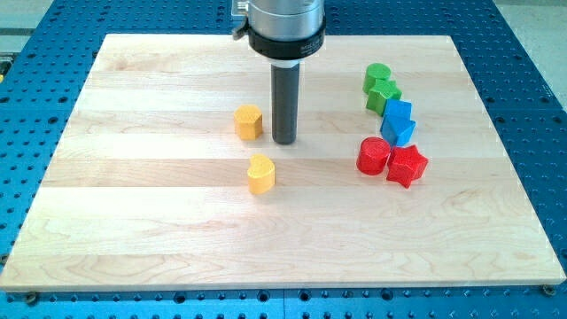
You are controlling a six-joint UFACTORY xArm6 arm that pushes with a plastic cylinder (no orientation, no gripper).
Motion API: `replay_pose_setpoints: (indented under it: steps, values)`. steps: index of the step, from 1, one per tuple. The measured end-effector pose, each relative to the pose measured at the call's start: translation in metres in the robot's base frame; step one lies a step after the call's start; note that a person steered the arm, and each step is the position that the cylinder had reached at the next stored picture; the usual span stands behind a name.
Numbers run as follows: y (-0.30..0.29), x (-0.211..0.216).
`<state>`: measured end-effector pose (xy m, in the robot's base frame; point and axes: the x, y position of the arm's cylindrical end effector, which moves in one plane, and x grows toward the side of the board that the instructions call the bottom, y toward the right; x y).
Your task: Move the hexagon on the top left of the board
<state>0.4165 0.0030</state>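
Yellow heart block (260, 173) sits nearest the view's bottom, on the wooden board (159, 230), just below and slightly left of my tip (283, 141). Taking my tip as the landmark for everything else:

- Yellow hexagon block (249, 121), the task's thing: just left of the tip and a bit above it, w/ a thin gap showing, not touching. It lies near the board's middle, toward the top.
- Red cylinder block (373, 155): well right of the tip, slightly lower.
- Red star block (407, 165): right again, touching the red cylinder.
- Blue blocks (398, 121): well right of the tip, approx level w/ it, just above the reds. Two pieces pressed together; exact shapes hard to tell.
- Green blocks (381, 86): right of the tip and higher, just above the blues. Upper one looks round, lower one's shape is unclear.

Tool state: plain dark rod, upright, nothing to open or close; it holds nothing and its end rests at the board's surface.
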Motion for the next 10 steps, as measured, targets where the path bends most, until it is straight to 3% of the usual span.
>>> replay_pose_setpoints:
  steps: [2, 3, 4, 5, 6, 8, 10]
  values:
    - [-0.034, -0.03]
    - [-0.101, -0.03]
    - [-0.113, 0.0]
    - [-0.166, -0.005]
    - [-0.197, -0.058]
    - [-0.222, -0.002]
    - [-0.232, -0.108]
